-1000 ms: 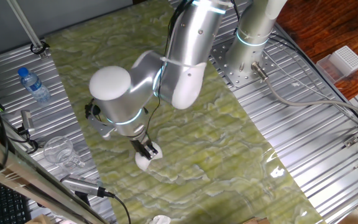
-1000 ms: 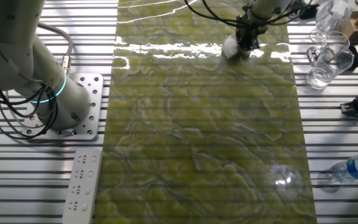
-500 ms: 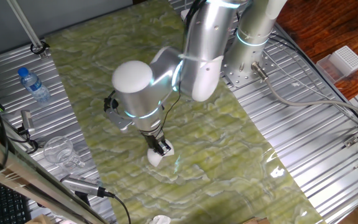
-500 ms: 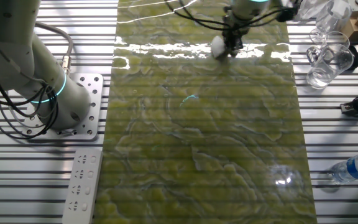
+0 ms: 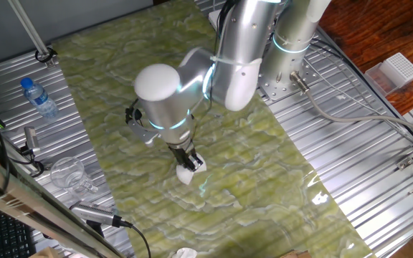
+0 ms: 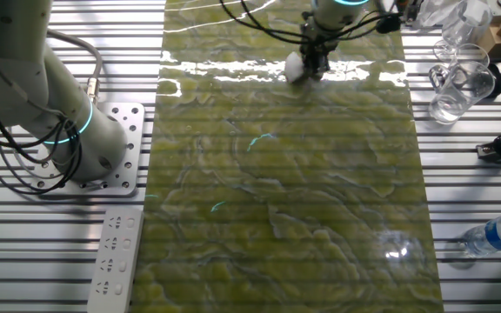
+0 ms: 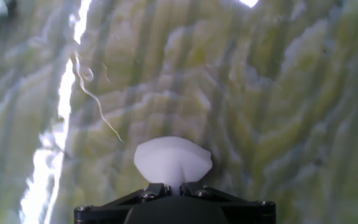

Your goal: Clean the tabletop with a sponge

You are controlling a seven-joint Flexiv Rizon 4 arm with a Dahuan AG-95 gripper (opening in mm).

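While the hand point(image 5: 190, 166) stays closed, clamped on the sponge point(image 7: 173, 162) pressed to the tabletop point(image 6: 320, 200) near its glossy far edge, wiping seems underway, and next needs steady downward pressure across unwiped marble.

The arm point(image 5: 224, 68) is silver with rounded white joint caps, glowing cyan rings and black cables; its black gripper point(image 5: 189, 164) shows small screws.
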